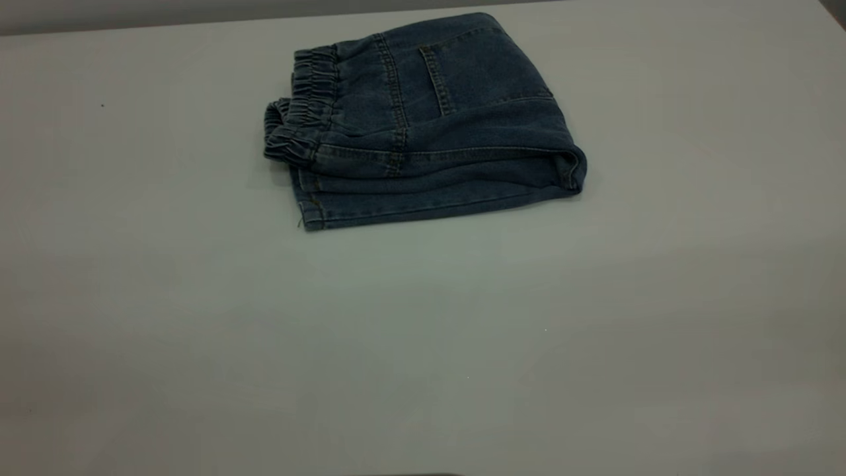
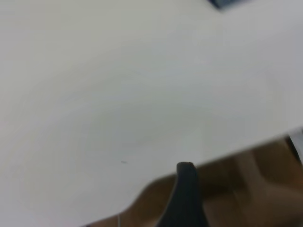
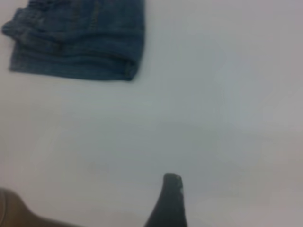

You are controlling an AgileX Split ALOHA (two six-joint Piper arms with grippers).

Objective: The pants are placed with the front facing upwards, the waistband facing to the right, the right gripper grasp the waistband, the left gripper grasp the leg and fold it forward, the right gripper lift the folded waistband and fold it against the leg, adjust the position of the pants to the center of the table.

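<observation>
The blue denim pants (image 1: 423, 125) lie folded into a compact stack on the far part of the white table (image 1: 423, 344), back pocket up. Their ruched waistband (image 1: 307, 109) points to the exterior view's left. Neither arm shows in the exterior view. In the right wrist view the pants (image 3: 78, 40) lie far off, and my right gripper (image 3: 213, 191) hovers over bare table, holding nothing, with only one white-flecked finger (image 3: 171, 198) showing. My left gripper (image 2: 235, 188) hangs at the table's edge, holding nothing; one black finger (image 2: 185, 194) shows, and a sliver of the pants (image 2: 229, 2) lies far off.
The table's edge (image 2: 222, 156) runs just beside the left gripper, with brown floor (image 2: 246, 194) beyond it. A brown strip (image 3: 14, 210) also shows past the table in the right wrist view. Bare white tabletop surrounds the pants on all sides.
</observation>
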